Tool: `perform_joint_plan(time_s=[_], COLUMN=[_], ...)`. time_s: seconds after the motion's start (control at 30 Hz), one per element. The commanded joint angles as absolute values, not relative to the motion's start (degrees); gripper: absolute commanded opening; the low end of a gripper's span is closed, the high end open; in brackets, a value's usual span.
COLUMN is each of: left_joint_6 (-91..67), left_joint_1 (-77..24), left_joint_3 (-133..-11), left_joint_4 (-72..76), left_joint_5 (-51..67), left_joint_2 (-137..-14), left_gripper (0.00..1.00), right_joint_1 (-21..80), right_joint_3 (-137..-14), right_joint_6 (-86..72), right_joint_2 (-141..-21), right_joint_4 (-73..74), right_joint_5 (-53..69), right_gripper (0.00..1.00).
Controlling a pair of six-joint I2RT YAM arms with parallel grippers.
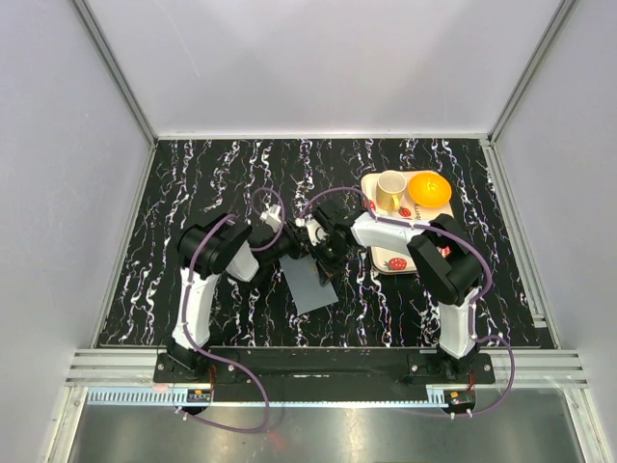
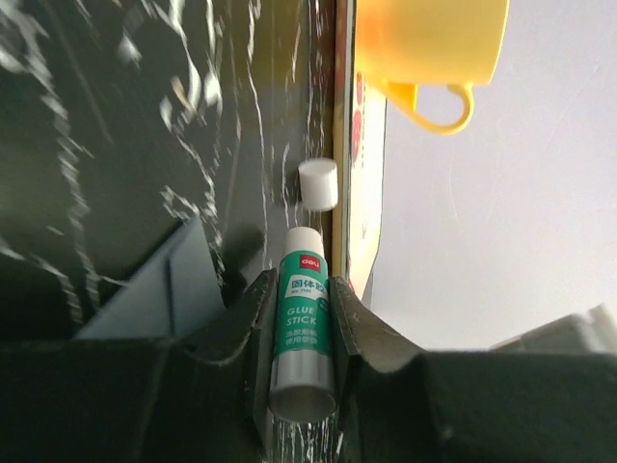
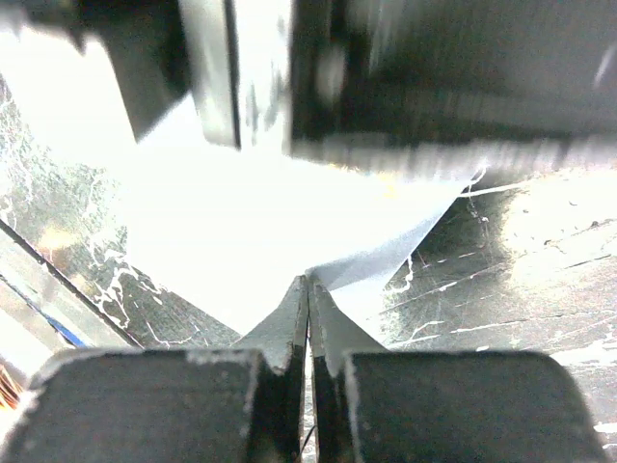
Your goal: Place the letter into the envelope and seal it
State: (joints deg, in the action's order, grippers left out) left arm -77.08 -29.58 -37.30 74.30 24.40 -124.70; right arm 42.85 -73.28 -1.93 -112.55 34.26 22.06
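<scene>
Left pincer (image 2: 302, 285) is closed partway round a glue stick (image 2: 304, 333), gripping its barrel. The stick's bare tip points to 12 o'clock in the wrist view. Its white cap (image 2: 317, 183) lies on the table (image 1: 193, 193) just past that tip, beside the edge of the tray (image 1: 372, 258).

Right pincer (image 3: 308, 282) is pinched fully shut on a thin pale sheet, which looks like the point of the envelope's flap. Glare washes that view out, so I cannot be sure.

From above, the envelope (image 1: 313, 287) lies flat at the table's middle, at 6 o'clock from where the two pincers meet. Its long axis runs roughly 11 to 5. The tray sits well apart at 2 o'clock.

No letter shows anywhere; it is probably inside already, though I cannot tell.

In the left wrist view the envelope sits at 9 o'clock from the stick. Gluing likely means swinging the tip that way onto the flap. Both arms are equally near, but only the left carries glue.
</scene>
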Motion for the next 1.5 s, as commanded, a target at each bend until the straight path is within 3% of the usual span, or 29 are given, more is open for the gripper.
perform_joint_plan(time_s=[0.0,0.27,0.5,0.67,0.7,0.8,1.1,1.2,1.37,1.47], left_joint_6=[-74.3,-72.2,-72.9,-60.9,-58.8,-46.1,-10.5,-5.3,-10.2,-1.7], left_joint_1=[-25.7,-24.3,-20.7,-11.6,-10.5,-7.0,3.5,4.5,4.0,2.0], left_joint_3=[-38.6,-40.2,-44.3,-42.3,-42.1,-43.2,-48.0,-50.4,-46.2,-45.4], left_joint_4=[77.7,76.9,72.3,52.7,45.9,27.0,-12.5,-17.9,-8.8,-6.8], left_joint_5=[22.2,24.6,30.8,39.8,40.6,43.3,46.2,52.3,73.8,75.7], left_joint_2=[-125.9,-124.0,-112.3,-98.5,-96.2,-86.1,-60.1,-54.2,-48.6,-44.9], left_gripper=[0.0,0.0,0.0,0.0,0.0,0.0,0.0,0.0,0.0,0.0], right_joint_1=[43.0,43.0,43.1,42.9,42.8,41.1,31.6,29.1,28.0,28.0], right_joint_3=[-70.9,-72.0,-78.0,-83.4,-84.7,-87.7,-89.4,-89.3,-90.4,-89.6], right_joint_6=[-0.4,1.7,4.6,6.5,7.1,7.4,6.6,7.3,7.8,9.9], right_joint_2=[-112.9,-112.9,-110.8,-106.9,-105.1,-101.8,-94.8,-94.7,-92.6,-89.5], right_joint_4=[33.7,34.5,34.5,34.3,34.4,35.9,40.4,41.7,42.2,41.9], right_joint_5=[19.9,20.8,24.0,25.2,25.2,24.9,23.7,20.9,40.3,51.8], right_gripper=[0.04,0.05,0.18,0.38,0.49,0.61,0.82,0.82,0.82,0.84])
